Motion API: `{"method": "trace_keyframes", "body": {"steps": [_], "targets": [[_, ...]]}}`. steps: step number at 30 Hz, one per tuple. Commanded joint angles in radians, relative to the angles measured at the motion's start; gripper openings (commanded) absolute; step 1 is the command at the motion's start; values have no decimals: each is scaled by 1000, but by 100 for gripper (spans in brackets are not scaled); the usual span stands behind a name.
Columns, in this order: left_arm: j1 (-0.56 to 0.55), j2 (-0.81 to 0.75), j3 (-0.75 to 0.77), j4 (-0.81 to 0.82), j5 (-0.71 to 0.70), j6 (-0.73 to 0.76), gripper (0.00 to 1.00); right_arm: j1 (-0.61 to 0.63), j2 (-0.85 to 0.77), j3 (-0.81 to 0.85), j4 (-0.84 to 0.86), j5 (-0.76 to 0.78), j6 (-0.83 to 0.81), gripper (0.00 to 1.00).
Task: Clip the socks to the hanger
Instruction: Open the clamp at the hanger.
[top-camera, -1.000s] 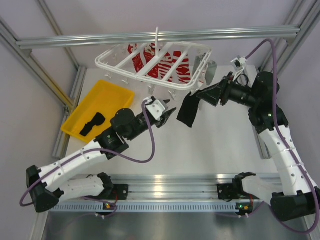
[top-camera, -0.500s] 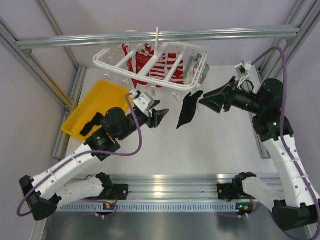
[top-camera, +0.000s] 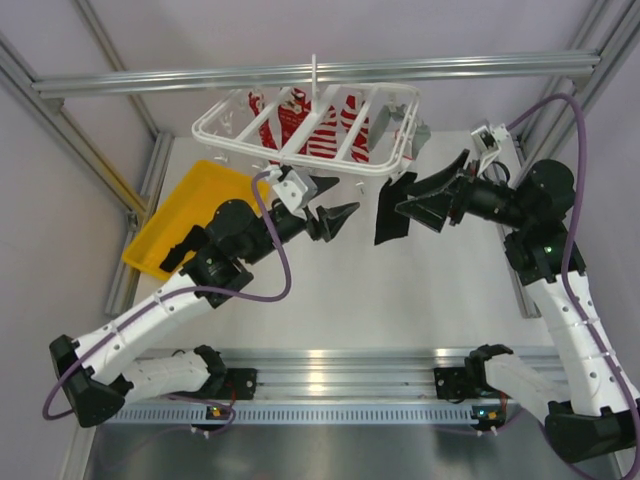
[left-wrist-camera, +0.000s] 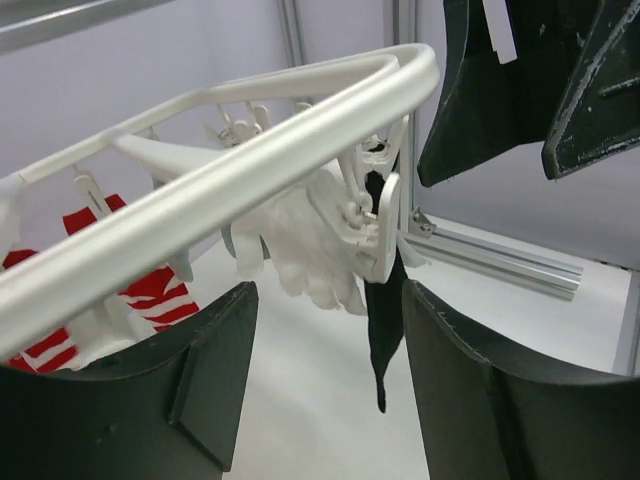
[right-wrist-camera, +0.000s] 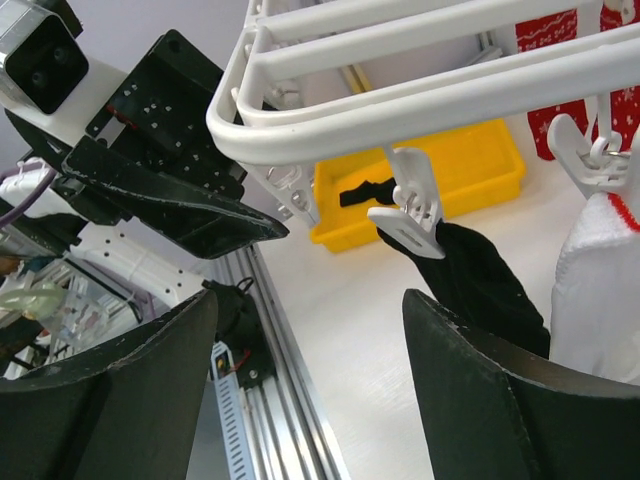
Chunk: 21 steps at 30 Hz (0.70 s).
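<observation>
The white hanger (top-camera: 300, 130) hangs from the top rail. One black sock (top-camera: 393, 212) dangles from a clip (right-wrist-camera: 410, 215) on its front right corner. My left gripper (top-camera: 335, 207) is open just left of that sock, nothing between its fingers. In the left wrist view the sock (left-wrist-camera: 383, 320) hangs from the clip (left-wrist-camera: 375, 225) beyond the open left gripper (left-wrist-camera: 330, 375). My right gripper (top-camera: 425, 200) is open right beside the sock on its right. In the right wrist view the sock (right-wrist-camera: 480, 280) shows past the right finger (right-wrist-camera: 500, 400). Another black sock (top-camera: 185, 248) lies in the yellow tray (top-camera: 200, 195).
Red-and-white socks (top-camera: 320, 125) hang inside the hanger frame. A white garment (right-wrist-camera: 600, 280) hangs from a clip beside the black sock. The yellow tray (right-wrist-camera: 440, 180) stands at the table's left, against the aluminium frame post (top-camera: 150, 190).
The right gripper still holds nothing, and the black sock still hangs from the clip alone. Both grippers have opened wider, and the left one has moved up.
</observation>
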Motion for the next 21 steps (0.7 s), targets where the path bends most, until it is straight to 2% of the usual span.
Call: {"method": "trace_keyframes", "body": {"steps": [1, 12, 18, 21], "targets": [[0, 31, 67, 102, 7, 16, 65, 16, -16, 13, 79, 23, 12, 74], [-6, 92, 96, 139, 27, 16, 66, 85, 7, 35, 92, 91, -23, 74], [-6, 106, 108, 157, 5, 7, 59, 113, 1, 30, 92, 163, -51, 73], [-7, 106, 113, 162, 12, -10, 58, 128, -4, 15, 107, 194, -55, 73]]}}
